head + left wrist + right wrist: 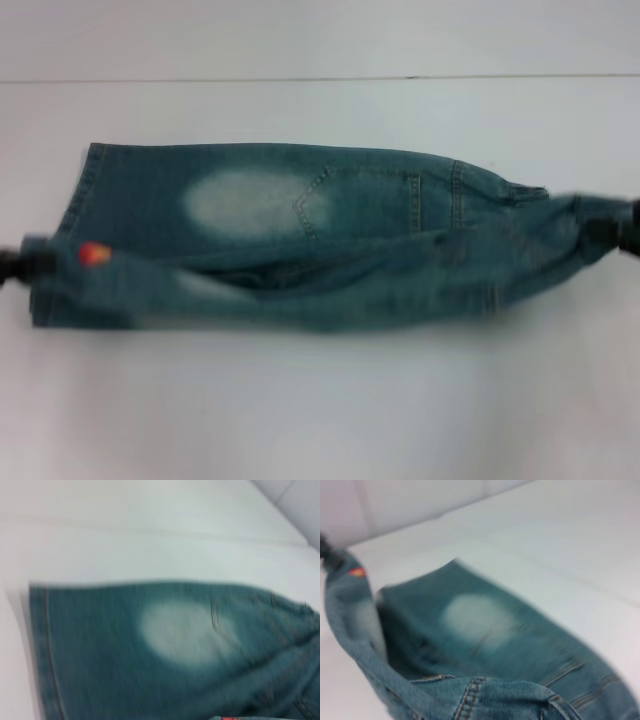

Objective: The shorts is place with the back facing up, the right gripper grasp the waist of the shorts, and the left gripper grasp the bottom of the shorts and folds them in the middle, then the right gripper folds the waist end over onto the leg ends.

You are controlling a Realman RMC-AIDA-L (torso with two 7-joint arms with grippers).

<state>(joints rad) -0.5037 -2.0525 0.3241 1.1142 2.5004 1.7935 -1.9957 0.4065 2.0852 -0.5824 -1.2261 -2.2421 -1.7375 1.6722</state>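
Blue-green denim shorts point(300, 235) lie stretched lengthwise across a white surface point(320, 410), partly folded along their length. The near half is lifted and rolled over toward the far half, which lies flat and shows a pale faded oval point(245, 200) beside a stitched back pocket point(365, 205).

The left gripper point(12, 266) is at the leg-hem end of the shorts, only a dark tip showing at the picture's edge. Its jaws seem clamped on the near hem point(60, 270), just beside a small red-orange patch point(94, 253), though blur makes this hard to confirm.

The right gripper point(620, 232) is at the opposite end of the shorts, where the waist point(560, 225) is bunched and drawn to a narrow point. Its jaws appear clamped on that gathered band.

Both ends are pulled up slightly off the surface.
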